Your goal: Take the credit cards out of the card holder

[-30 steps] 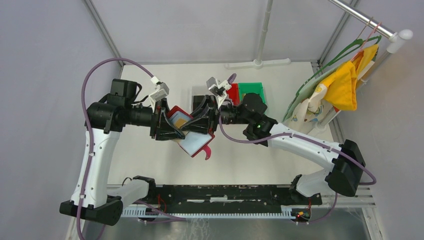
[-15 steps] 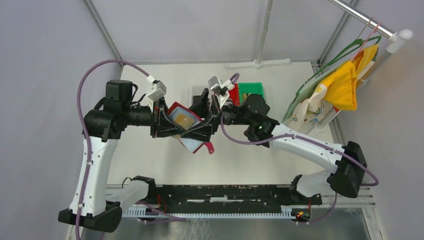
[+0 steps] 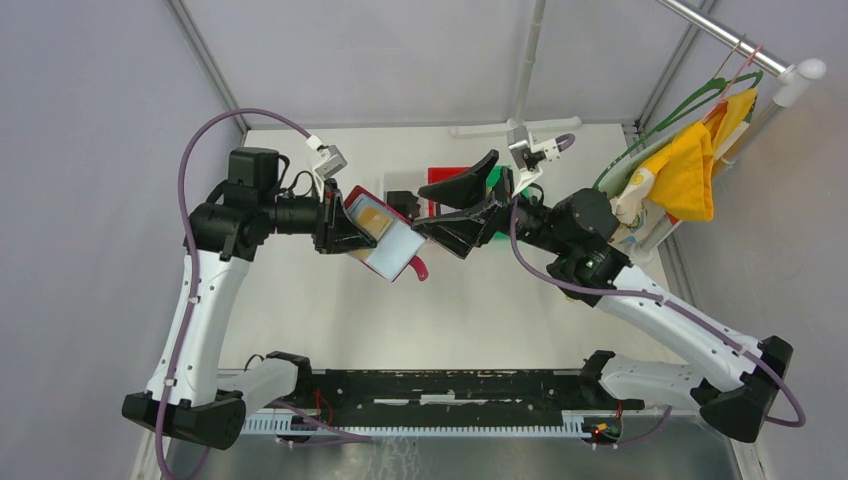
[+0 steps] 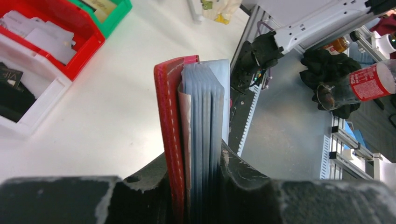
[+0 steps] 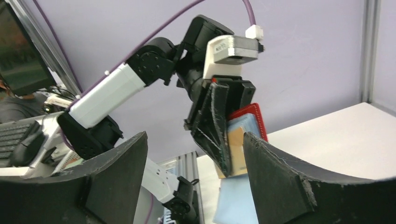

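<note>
The left gripper is clamped on the wallet and holds it up off the table. The wallet's pale sleeves are fanned out and a tan card shows in the top one. The right gripper hangs just beside the wallet, fingers spread wide and holding nothing. A red bin and a green bin sit behind.

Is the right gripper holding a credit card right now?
No, the right gripper is open and empty; the dark red leather folding wallet is clamped in the left gripper.
</note>
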{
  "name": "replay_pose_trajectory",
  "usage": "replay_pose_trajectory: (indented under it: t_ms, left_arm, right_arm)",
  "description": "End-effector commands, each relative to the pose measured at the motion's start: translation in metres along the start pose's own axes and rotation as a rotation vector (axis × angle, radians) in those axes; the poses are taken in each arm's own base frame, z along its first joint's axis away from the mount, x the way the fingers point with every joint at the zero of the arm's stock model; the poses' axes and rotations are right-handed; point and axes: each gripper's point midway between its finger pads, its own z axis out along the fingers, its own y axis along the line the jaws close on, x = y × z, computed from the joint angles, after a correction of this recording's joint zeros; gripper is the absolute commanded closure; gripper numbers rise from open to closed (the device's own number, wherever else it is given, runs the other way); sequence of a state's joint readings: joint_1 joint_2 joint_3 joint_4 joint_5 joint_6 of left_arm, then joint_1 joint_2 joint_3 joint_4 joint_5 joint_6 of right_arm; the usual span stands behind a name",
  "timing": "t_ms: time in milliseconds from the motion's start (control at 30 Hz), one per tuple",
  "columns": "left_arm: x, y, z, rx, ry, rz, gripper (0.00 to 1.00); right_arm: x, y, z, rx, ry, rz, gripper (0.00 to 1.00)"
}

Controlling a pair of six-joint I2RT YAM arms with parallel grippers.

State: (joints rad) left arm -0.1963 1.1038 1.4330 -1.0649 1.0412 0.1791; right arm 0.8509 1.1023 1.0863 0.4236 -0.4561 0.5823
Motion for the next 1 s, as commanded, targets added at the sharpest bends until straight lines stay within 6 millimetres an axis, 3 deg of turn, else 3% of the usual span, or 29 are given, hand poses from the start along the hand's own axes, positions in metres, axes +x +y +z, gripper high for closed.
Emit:
replay_pose_trajectory:
  t_ms: [0, 100, 300, 667, 967]
  left_arm:
    - [-0.008, 0.013, 0.002, -0.051, -0.019, -0.035, 0.98]
    - [-0.008, 0.012, 0.005, -0.029, -0.017, -0.069, 0.97]
    - [-0.011, 0.003, 0.002, 0.006, -0.009, -0.076, 0.97]
    - [-0.004, -0.011, -0.001, 0.072, 0.042, -0.096, 0.92]
    - [-0.011, -0.021, -0.002, 0.138, 0.063, -0.16, 0.85]
  right_arm:
    - [0.001, 0.005, 0.006, -0.009, -0.021, 0.102, 0.22]
    - [0.026, 0.013, 0.012, -0.071, -0.009, 0.254, 0.26]
    - [0.062, 0.005, 0.02, -0.054, 0.031, 0.414, 0.35]
    - [0.083, -0.014, 0.008, -0.022, -0.021, 0.541, 0.43]
    - [0.091, -0.028, 0.019, -0.003, -0.042, 0.623, 0.5]
